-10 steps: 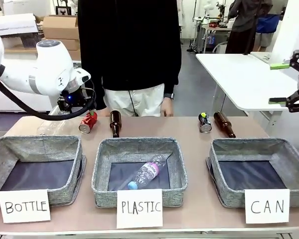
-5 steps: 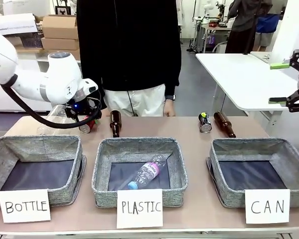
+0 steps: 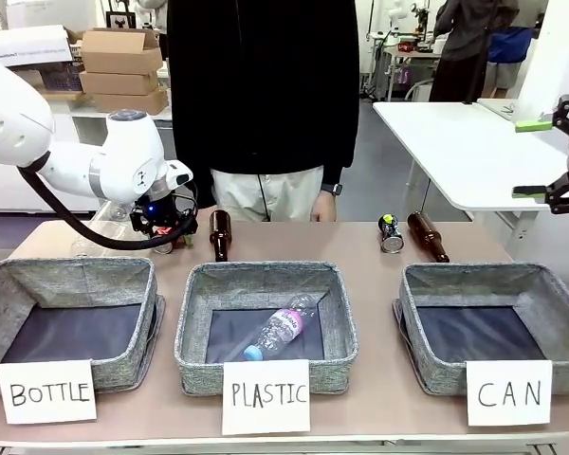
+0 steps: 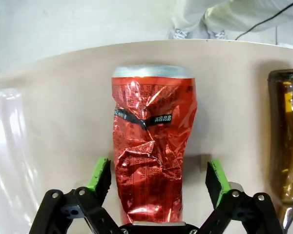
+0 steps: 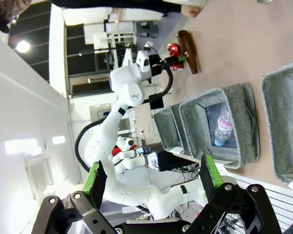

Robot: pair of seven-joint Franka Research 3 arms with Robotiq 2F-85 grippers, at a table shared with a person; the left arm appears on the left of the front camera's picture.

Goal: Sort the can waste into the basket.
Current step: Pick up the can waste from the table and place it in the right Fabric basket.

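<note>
Where the red can [image 4: 149, 146] lies on the tabletop [image 4: 63, 97] at its left, the can's long axis runs straight out between the left jaws, which stand wide, pads [image 4: 98, 173] seemingly just clear. The CAN basket [image 3: 484, 272] sits far right, nearer the wide, empty right jaws.

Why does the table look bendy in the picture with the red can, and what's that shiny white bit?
Left wrist view: the wide-angle lens bends the table edge into a curve; the white sheen at left is light glaring off a clear plastic bottle; the red can glints too. Front view: its edge looks straight.
</note>
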